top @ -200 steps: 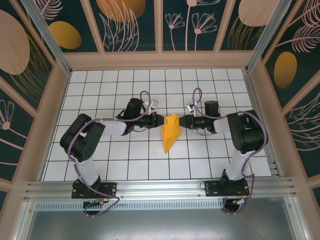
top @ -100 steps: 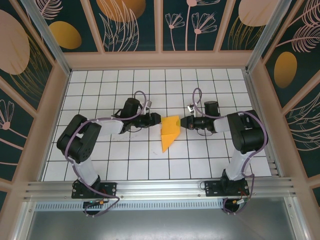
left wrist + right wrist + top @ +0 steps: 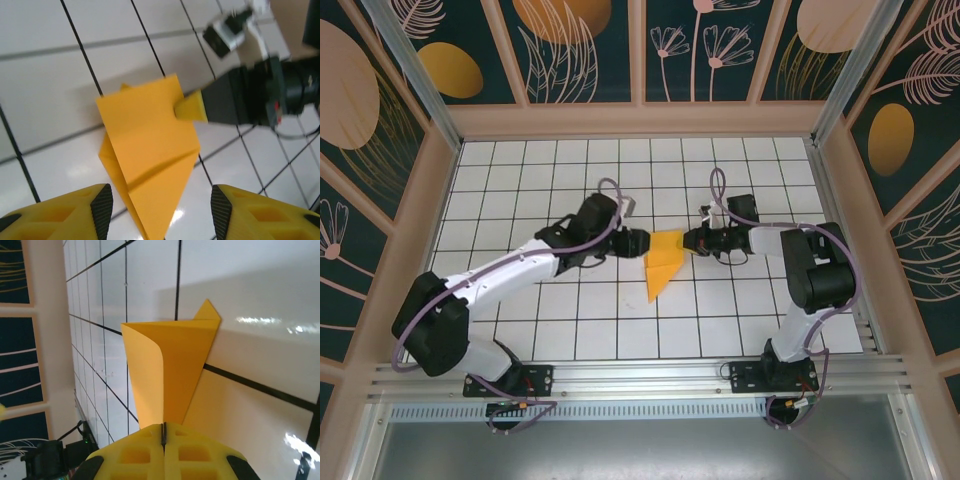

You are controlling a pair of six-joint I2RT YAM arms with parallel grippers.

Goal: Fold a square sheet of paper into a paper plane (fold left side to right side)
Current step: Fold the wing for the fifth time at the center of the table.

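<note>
the folded orange paper (image 3: 662, 264) sits mid-desk (image 3: 520, 180), well in from every edge, its right side pinched in the closed right gripper (image 3: 686, 241); the left gripper (image 3: 643, 246) hovers just beside it, fingers apart.

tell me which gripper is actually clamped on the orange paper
The right gripper: its jaws are shut on the edge of the orange paper, while the left gripper has open jaws.

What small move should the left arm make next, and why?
Probably swing the left gripper over and down onto the folded orange paper to press the fold. Its fingers stand open, short of the sheet, while the right gripper is shut on the right edge.
</note>
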